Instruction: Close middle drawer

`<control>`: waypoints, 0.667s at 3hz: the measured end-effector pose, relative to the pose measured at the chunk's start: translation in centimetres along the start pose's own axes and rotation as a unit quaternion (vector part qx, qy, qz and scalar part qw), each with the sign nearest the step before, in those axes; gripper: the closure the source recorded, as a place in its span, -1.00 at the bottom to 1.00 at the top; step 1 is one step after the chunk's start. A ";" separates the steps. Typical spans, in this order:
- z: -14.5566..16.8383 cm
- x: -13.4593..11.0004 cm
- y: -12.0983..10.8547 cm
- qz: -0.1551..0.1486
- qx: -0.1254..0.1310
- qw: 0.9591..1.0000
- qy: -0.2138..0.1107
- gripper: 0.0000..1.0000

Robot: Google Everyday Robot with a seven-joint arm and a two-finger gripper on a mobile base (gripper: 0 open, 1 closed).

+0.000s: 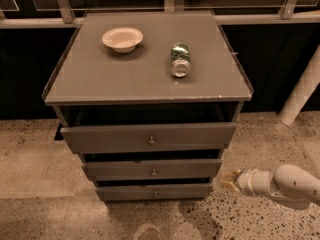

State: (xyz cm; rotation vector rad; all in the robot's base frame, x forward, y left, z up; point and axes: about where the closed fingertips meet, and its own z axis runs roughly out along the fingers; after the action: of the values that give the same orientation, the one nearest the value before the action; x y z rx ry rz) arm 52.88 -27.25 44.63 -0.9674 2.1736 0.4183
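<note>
Gripper (229,180) beside right end of middle drawer

Scene: grey wooden three-drawer bench (125,79), seen from the front and above, standing on speckled pale stone floor (45,184). Dark glazed wall with light rails behind.

Middle drawer (120,170): grey wooden front, long and low, small metal knob at centre. Sits between the taller grey top drawer front (100,138) with the larger round knob and the narrowest grey bottom drawer front (125,192). A dark gap shows above the middle front, under the top drawer. The three fronts appear stepped, top one standing out furthest toward the camera, bottom one least. Cannot tell how far the middle drawer is out of the carcass.

Gripper: yellowish tip on a white rounded arm (292,184) that enters from the lower right edge. Tip points left, low down, just beside the right end of the middle drawer, about level with its lower edge. A narrow strip of floor seems to show between tip and drawer corner; contact not confirmed. The gripper is partly open. Nothing is seen held in it.

On the bench top: shallow off-white round bowl (122,38) at rear left, upright. Green-and-silver metal can (180,60) lying on its side right of centre, one end facing the camera. Bowl and can well apart.

White slanted pole (301,89) stands at the right, behind the arm.
</note>
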 end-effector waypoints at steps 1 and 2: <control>0.0 0.0 0.0 0.000 0.000 1.000 0.000 -0.30; 0.0 0.0 0.0 0.000 0.000 1.000 0.000 -0.77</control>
State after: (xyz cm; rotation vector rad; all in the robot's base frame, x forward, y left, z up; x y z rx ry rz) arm 52.88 -27.24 44.62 -0.9675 2.1736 0.4185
